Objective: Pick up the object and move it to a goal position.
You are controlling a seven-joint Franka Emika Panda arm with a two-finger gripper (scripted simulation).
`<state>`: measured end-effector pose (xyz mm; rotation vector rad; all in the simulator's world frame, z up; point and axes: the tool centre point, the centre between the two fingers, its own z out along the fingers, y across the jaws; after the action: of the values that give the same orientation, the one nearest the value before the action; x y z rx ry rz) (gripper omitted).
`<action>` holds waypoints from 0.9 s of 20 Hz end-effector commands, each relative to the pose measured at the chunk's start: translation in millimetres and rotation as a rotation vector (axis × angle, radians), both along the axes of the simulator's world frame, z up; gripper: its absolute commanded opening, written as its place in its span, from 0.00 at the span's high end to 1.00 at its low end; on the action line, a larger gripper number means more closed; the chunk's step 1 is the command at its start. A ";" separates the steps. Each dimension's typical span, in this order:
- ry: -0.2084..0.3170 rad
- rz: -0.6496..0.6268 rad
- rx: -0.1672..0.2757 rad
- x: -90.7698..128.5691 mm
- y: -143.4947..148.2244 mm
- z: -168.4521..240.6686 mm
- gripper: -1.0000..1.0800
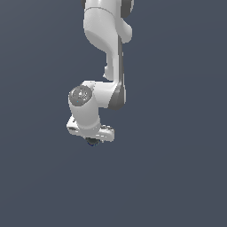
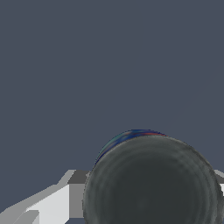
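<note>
No legible text, label, brand mark, number or sign was found in either view. The white arm [image 1: 104,40], the dark-ended can [image 2: 153,183] and the plain grey-blue surface [image 1: 177,168] all carried no readable markings.

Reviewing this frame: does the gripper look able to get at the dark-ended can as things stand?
Probably yes. In the exterior view the can peeks out directly under the gripper; the wrist view shows it filling the space beside a finger, nothing between. Whether the grip has closed cannot be told.
</note>
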<state>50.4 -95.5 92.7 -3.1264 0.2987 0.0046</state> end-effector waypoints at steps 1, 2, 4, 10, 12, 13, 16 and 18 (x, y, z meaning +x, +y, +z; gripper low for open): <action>-0.002 -0.001 0.000 -10.0 -12.4 23.5 1.00; -0.002 -0.001 0.000 -14.3 -17.4 33.0 1.00; -0.002 -0.001 0.000 -23.1 -27.9 52.5 1.00; -0.003 -0.001 0.001 -47.9 -58.4 109.5 1.00; -0.003 -0.001 0.001 -55.1 -67.5 126.4 1.00; -0.003 -0.001 0.001 -58.3 -71.8 134.4 1.00; -0.003 -0.001 0.001 -66.9 -83.7 156.2 1.00; -0.003 -0.001 0.000 -71.6 -90.1 168.4 1.00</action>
<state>-17.2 -180.8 251.2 -3.1257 0.3016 -0.0003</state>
